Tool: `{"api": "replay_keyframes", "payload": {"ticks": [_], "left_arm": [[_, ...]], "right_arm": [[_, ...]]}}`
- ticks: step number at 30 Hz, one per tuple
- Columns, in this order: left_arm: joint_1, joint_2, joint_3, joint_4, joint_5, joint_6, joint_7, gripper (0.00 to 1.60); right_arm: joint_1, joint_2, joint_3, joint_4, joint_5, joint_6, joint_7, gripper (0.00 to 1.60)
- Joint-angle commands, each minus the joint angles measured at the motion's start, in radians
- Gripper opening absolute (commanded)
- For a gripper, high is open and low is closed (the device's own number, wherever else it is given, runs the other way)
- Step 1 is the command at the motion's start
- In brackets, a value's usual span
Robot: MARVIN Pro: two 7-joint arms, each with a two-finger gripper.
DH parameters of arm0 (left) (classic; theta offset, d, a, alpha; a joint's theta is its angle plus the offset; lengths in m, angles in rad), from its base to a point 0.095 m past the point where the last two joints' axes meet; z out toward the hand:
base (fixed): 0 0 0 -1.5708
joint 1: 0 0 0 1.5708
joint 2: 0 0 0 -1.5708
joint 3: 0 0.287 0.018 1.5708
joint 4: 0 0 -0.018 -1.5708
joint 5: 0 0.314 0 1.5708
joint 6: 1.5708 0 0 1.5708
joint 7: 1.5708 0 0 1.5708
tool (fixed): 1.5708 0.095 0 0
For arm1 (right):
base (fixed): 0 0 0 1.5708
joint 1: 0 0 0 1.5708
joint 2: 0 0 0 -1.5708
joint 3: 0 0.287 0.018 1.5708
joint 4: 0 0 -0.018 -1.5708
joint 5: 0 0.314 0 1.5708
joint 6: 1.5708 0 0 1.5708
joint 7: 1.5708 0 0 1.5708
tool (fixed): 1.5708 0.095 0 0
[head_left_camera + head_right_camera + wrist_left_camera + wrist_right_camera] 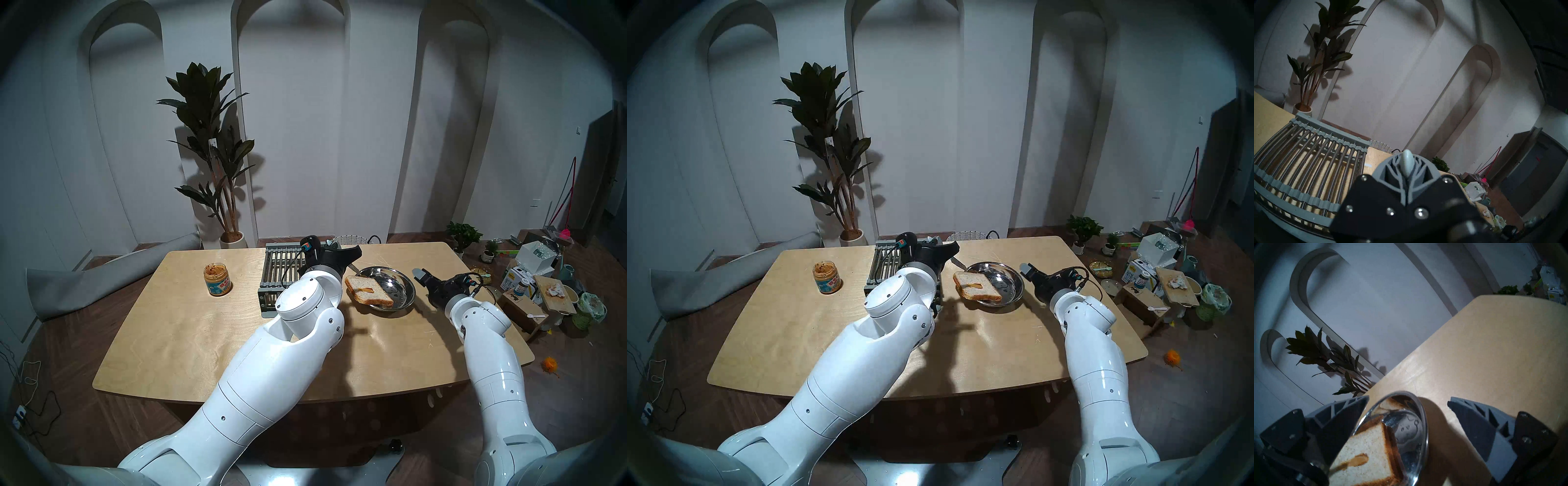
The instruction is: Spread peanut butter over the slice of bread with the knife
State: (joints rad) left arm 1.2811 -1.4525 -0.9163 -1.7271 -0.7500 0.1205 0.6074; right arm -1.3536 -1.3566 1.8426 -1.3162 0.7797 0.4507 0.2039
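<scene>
We see the squarish pale bread slice with a small tan peanut butter smear lying across the nine o'clock rim of the round shiny steel plate. Our left gripper is clamped tight on the pale blue knife handle, at eleven o'clock of the plate. Our right gripper gapes wide, empty, at three o'clock. The labelled clear jar stands well apart at nine o'clock, past the grey slatted rack.

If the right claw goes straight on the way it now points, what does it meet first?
Probably the rim of the metal plate. The open right claw points over it, so it may pass above the rim and meet nothing. The slice of bread lies off that line. Depth is unclear.
</scene>
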Motion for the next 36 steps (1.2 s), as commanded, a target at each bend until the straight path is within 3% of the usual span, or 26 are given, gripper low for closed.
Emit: {"api": "replay_keyframes", "payload": {"ticks": [1, 10, 12, 17, 27, 33, 36], "left_arm": [[-0.044, 0.042, 0.016, -0.039, 0.086, -0.007, 0.003, 0.0], [-0.031, 0.129, 0.009, -0.164, 0.19, -0.034, 0.017, 0.0], [-0.015, 0.181, 0.025, -0.198, 0.286, -0.039, 0.048, 0.0], [0.048, 0.229, 0.042, -0.232, 0.412, -0.092, 0.114, 0.0], [0.102, 0.3, 0.059, -0.135, 0.595, -0.224, 0.197, 0.0], [0.08, 0.321, 0.073, -0.045, 0.687, -0.284, 0.21, 0.0], [0.058, 0.314, 0.072, 0.027, 0.711, -0.349, 0.214, 0.0]], "right_arm": [[0.007, 0.033, 0.045, -0.119, 0.001, -0.029, 0.002, 1.6], [-0.013, 0.037, 0.082, -0.175, -0.004, -0.045, -0.012, 1.6], [-0.009, 0.037, 0.075, -0.179, -0.018, -0.059, -0.019, 1.6], [-0.007, 0.021, 0.042, -0.197, -0.058, -0.091, -0.041, 1.6], [0.025, 0.0, -0.027, -0.234, -0.107, -0.134, -0.062, 1.6], [0.031, -0.012, -0.065, -0.257, -0.14, -0.158, -0.08, 1.6], [0.026, -0.016, -0.08, -0.262, -0.162, -0.179, -0.093, 1.6]]}}
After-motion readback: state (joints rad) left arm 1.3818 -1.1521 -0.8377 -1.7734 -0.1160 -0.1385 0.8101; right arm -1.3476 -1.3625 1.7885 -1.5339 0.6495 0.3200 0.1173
